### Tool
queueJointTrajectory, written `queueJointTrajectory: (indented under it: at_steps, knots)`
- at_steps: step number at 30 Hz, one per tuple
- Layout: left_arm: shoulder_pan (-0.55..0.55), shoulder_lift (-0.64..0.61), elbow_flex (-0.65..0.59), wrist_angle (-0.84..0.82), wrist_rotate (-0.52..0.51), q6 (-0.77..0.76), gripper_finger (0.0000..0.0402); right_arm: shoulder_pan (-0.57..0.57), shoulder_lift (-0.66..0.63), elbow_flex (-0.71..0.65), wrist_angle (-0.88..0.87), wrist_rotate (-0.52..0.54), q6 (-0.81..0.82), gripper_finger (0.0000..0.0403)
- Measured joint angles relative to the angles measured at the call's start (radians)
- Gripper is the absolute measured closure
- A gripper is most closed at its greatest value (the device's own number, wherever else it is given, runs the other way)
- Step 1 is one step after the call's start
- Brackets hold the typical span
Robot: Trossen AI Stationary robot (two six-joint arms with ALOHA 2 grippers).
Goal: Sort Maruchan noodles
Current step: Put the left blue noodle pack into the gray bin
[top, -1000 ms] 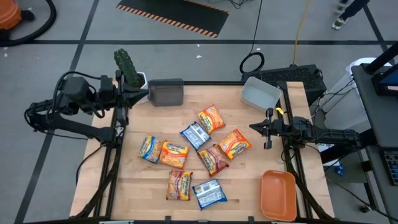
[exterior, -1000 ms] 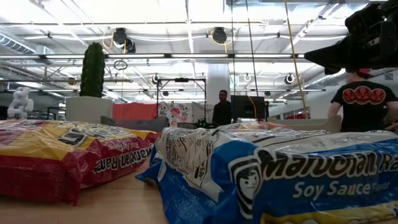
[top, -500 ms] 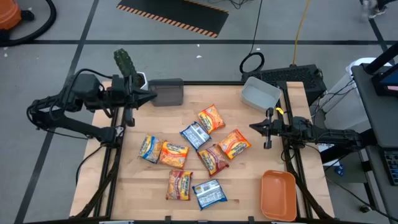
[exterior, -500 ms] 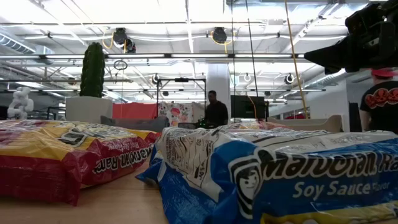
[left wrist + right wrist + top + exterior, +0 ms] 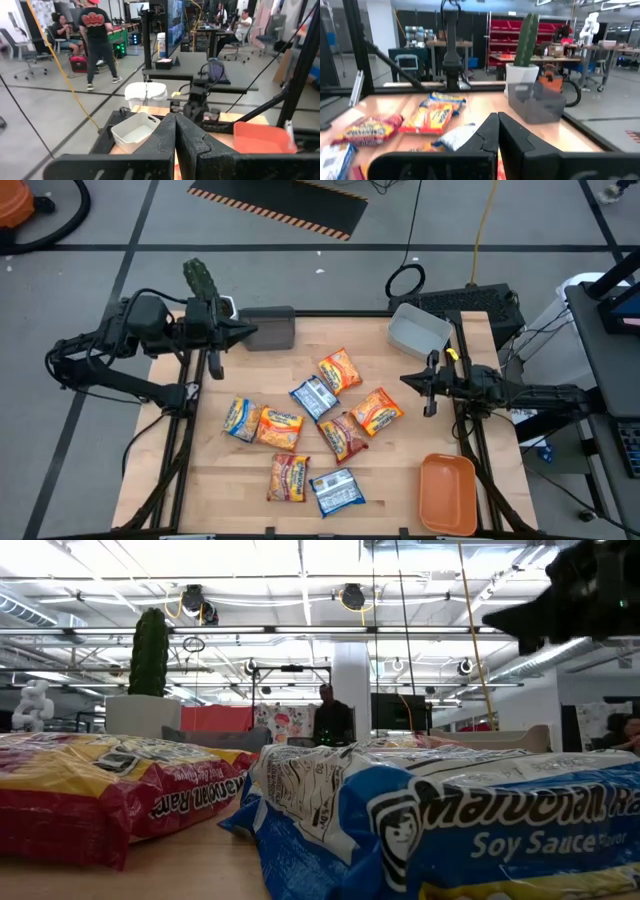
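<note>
Several Maruchan noodle packets lie flat and loose in the middle of the table: orange ones (image 5: 340, 370) (image 5: 377, 411) (image 5: 280, 428), blue-white ones (image 5: 314, 397) (image 5: 336, 490), and red-brown ones (image 5: 343, 436) (image 5: 289, 477). My left gripper (image 5: 250, 332) (image 5: 175, 117) is shut, hovering over the table's far left part beside the dark grey bin (image 5: 268, 328), pointing right. My right gripper (image 5: 405, 380) (image 5: 497, 116) is shut, hovering at the table's right side and pointing left at the packets. It holds nothing.
A pale grey bin (image 5: 418, 330) stands at the far right corner and an orange tray (image 5: 447, 493) at the near right corner. A cactus in a white pot (image 5: 205, 285) stands at the far left edge. People move about in the room beyond the table.
My left arm has moved only slightly toward the right, its shut gripper still beside the dark grey bin. The packets have not moved.
</note>
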Motion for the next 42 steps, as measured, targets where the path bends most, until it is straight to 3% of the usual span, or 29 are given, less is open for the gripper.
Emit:
queueJointTrajectory:
  at_steps: [15, 23, 35, 42]
  knots:
    - [0.006, 0.002, 0.000, -0.037, 0.000, 0.077, 0.0398, 0.000, 0.432, 0.388, -0.038, 0.002, 0.010, 0.0403]
    - [0.006, 0.021, 0.000, -0.037, 0.000, 0.069, 0.0398, -0.001, 0.588, 0.646, -0.080, 0.123, 0.002, 0.0403]
    - [0.006, 0.048, 0.000, -0.060, 0.000, 0.032, 0.0398, 0.000, 0.815, 1.106, -0.552, 0.097, 0.066, 0.0403]
    - [0.006, 0.059, 0.000, -0.080, 0.000, 0.029, 0.0398, -0.008, 0.939, 1.291, -0.701, 0.095, 0.135, 0.0403]
